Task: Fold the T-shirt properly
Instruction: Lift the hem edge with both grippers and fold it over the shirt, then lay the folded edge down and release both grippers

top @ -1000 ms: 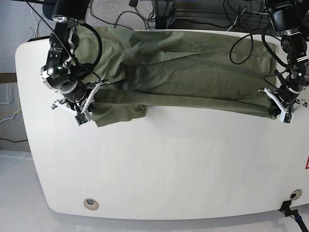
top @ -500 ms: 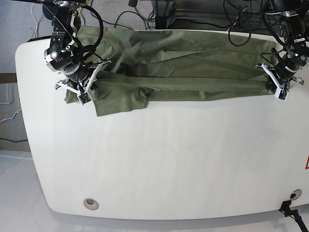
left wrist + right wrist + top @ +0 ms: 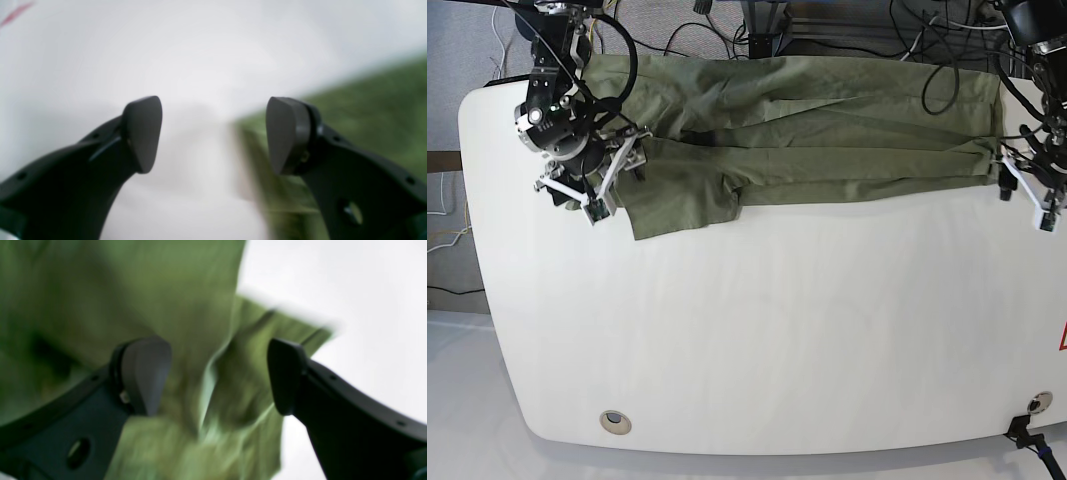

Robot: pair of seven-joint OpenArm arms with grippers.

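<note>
The T-shirt [image 3: 807, 130] is lying across the upper part of the desk [image 3: 757, 340] — soft, limp, light; best pinched at hem corners. Left gripper [image 3: 213, 133] and right gripper [image 3: 217, 376] are both gaping open, holding nothing.

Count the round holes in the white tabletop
2: one round grommet hole near the front edge on the right arm's side, another at the opposite front corner. The olive-green T-shirt may hide others.

T-shirt [image 3: 827, 130]: olive-green, wrinkled, folded lengthwise into long band across far side of tabletop [image 3: 777, 340]. Long creases run along its length. One sleeve sticks out toward near side at base view's left end. Lies flat, edges uneven.
</note>
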